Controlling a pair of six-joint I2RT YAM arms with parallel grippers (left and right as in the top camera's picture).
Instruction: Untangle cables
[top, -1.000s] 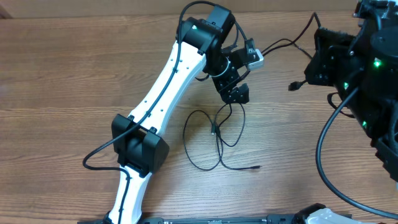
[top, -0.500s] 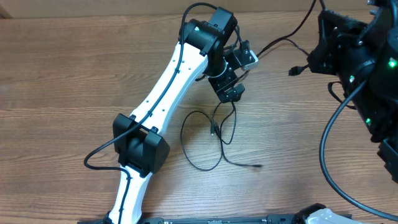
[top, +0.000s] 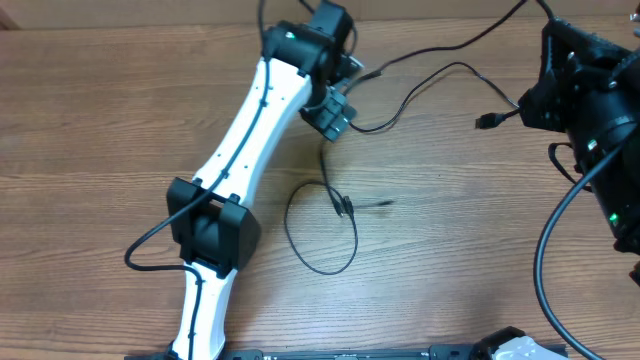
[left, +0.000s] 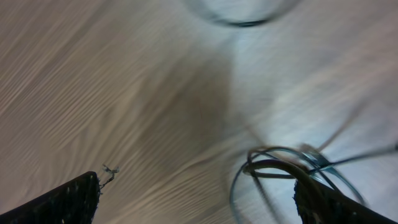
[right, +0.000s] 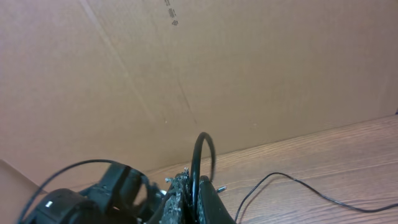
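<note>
Thin black cables lie tangled on the wooden table, with a loop (top: 320, 235) and a small plug (top: 345, 208) in the middle. One strand (top: 420, 85) runs from my left gripper (top: 328, 115) to the right and ends in a plug (top: 488, 121) beside the right arm (top: 590, 90). In the blurred left wrist view my left gripper (left: 196, 186) is open, with cable loops (left: 280, 167) against its right finger (left: 336, 202). My right gripper (right: 194, 182) is shut on a black cable (right: 200, 149) that arcs up out of the jaws.
A brown cardboard wall (right: 249, 68) stands behind the table. The white left arm (top: 250, 150) crosses the table diagonally, with its own thick black wire (top: 150, 245) looping at the elbow. Another thin cable (right: 292, 183) lies on the wood in the right wrist view.
The left gripper has moved up and to the left, dragging the cables with it; the loop and loose plug end shifted that way. The right arm has moved up.
</note>
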